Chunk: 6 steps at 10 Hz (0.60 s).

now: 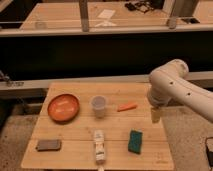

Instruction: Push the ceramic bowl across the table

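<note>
The gripper (156, 115) is seen at the right edge of the table (75, 131), hanging below the bent white arm (170, 84) that enters from the right side of the scene. Whether it is released or clenched cannot be told, and nothing is seen to be grasped by it. The ceramic bowl (63, 107), a wide orange-red dish with a paler glossy centre, is found upright on the left part of the table, towards the far edge. It lies well apart from the gripper, to the gripper's left and at much the same depth. Between the two, a translucent plastic cup (99, 105) is placed upright just right of the bowl, and a small elongated orange object (127, 106) is laid flat further right, nearer the gripper but not touching it. Along the near side of the table, a dark grey rectangular block (48, 145) is set at the left, a white tube (99, 146) is laid lengthwise near the middle, and a green sponge (135, 141) is placed to the right, nearer than the gripper and to its left. Beyond the table, a long wooden bench (60, 12) with metal rails is seen across the far side, with a white sheet (106, 14) lying on it.
</note>
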Tool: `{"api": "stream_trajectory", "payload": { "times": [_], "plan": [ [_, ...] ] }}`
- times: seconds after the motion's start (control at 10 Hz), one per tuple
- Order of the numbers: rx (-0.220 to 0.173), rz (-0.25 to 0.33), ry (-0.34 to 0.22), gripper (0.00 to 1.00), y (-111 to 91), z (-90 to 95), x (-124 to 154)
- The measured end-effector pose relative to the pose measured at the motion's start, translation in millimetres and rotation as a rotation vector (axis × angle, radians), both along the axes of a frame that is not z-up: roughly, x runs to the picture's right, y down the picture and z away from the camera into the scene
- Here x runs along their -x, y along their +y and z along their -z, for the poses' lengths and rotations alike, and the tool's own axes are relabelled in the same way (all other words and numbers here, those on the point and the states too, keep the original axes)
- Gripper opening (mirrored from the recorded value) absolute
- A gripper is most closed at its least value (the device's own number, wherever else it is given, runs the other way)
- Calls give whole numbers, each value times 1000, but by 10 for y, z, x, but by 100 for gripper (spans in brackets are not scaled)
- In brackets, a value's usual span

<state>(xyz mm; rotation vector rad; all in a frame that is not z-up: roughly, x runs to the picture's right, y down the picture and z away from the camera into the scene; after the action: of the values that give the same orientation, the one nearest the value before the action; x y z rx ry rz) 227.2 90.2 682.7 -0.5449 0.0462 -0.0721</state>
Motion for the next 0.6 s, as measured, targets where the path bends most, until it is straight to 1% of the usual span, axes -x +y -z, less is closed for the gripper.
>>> {"api": "stream_trajectory", "payload": {
  "times": [0.2,0.3,0.4,0.5,0.6],
  "plan": [
    [-8,30,-4,80,-34,8,36],
    [-10,44,-11,80,-60,1,116],
    [-13,53,-16,80,-94,-8,232],
    [-20,75,-24,80,-155,-26,452],
    [-23,86,-28,80,-184,-26,526]
  ]
}}
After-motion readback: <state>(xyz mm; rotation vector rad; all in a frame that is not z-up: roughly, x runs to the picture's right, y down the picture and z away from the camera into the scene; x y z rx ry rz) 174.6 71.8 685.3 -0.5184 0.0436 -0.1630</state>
